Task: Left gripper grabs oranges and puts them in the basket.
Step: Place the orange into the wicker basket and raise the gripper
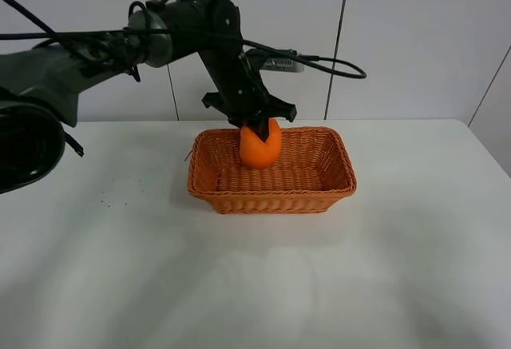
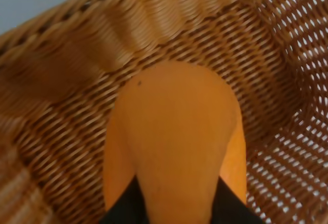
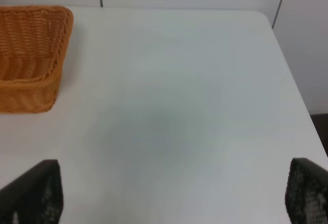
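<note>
The orange (image 1: pixel 260 149) is round and bright, and is held above the floor of the wicker basket (image 1: pixel 271 199). My left gripper (image 1: pixel 258 129) reaches down from above and is shut on the orange's top. In the left wrist view the orange (image 2: pixel 174 131) fills the middle, with black fingers (image 2: pixel 122 209) on both sides of it and the basket's woven floor and wall (image 2: pixel 66 147) close behind. My right gripper (image 3: pixel 169 188) is open and empty above bare table, with the basket's corner (image 3: pixel 36 55) off to one side of it.
The white table (image 1: pixel 255 277) spreads around the basket. A tiled wall (image 1: pixel 399 37) stands behind it. The left arm's black cable (image 1: pixel 335 65) loops above the basket's far side. The table's right edge (image 3: pixel 292 75) shows in the right wrist view.
</note>
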Action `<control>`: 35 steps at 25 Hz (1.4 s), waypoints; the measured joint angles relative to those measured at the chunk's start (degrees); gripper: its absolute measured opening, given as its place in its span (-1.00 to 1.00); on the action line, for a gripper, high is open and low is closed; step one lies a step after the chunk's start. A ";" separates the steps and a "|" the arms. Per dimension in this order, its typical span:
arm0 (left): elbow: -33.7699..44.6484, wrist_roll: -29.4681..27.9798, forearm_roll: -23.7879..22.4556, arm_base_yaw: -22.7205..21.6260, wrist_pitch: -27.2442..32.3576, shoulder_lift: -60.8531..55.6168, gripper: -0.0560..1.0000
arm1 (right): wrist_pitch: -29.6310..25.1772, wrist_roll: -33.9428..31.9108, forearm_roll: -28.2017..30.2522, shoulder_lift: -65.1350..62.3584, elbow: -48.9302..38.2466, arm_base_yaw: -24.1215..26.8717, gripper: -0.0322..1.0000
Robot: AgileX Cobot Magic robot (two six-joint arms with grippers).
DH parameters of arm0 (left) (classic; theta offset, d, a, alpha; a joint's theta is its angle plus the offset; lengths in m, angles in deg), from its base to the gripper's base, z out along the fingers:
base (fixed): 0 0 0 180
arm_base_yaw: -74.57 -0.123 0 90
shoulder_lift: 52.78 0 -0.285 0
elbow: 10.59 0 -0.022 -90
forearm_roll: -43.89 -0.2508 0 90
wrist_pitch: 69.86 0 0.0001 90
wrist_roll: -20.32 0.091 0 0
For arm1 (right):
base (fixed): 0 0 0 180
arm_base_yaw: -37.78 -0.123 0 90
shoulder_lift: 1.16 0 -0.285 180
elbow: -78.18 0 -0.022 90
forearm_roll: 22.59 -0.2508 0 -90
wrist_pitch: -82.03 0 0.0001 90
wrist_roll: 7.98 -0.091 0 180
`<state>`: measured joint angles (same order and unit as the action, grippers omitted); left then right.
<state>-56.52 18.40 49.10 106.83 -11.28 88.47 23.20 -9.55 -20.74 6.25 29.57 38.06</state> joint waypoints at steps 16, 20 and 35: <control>-0.05 0.85 0.58 1.77 -3.18 4.69 0.48 | 0.00 0.00 0.00 0.00 0.00 0.00 0.41; -0.20 0.85 0.58 1.77 -1.49 4.69 0.73 | 0.00 0.00 0.00 0.00 0.00 0.00 0.41; -11.07 0.85 -3.28 -2.19 9.06 -1.80 0.77 | 0.00 0.00 0.00 0.00 0.00 0.00 0.41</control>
<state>-67.58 19.25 45.82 104.64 -2.22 86.67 23.20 -9.55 -20.74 6.25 29.57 38.06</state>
